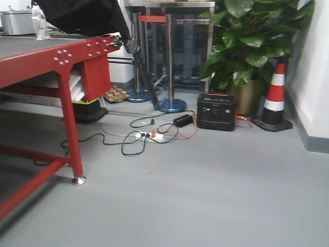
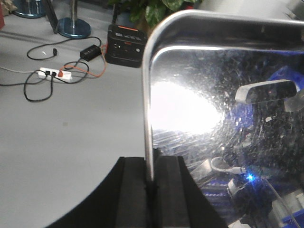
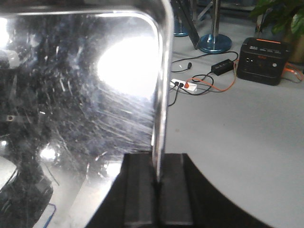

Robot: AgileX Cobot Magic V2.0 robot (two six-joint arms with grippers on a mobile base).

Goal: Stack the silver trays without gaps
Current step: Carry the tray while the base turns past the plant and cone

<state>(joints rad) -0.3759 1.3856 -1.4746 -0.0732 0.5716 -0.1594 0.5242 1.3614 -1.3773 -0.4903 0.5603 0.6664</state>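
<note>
In the left wrist view a silver tray (image 2: pixel 228 95) fills the right half, its shiny scratched inside facing the camera. My left gripper (image 2: pixel 152 164) is shut on the tray's left rim (image 2: pixel 147 118), which stands upright between the black fingers. In the right wrist view a silver tray (image 3: pixel 71 85) fills the left half. My right gripper (image 3: pixel 158 159) is shut on its right rim (image 3: pixel 161 95). In each view the tray is held above the grey floor. I cannot tell whether both views show the same tray. The front view shows no tray and no gripper.
A red-framed table (image 1: pixel 56 56) stands at the left. On the floor lie a power strip with cables (image 1: pixel 149 136) and a black power station (image 1: pixel 216 110). A stanchion (image 1: pixel 171 105), a potted plant (image 1: pixel 257 41) and a traffic cone (image 1: pixel 275 98) stand behind.
</note>
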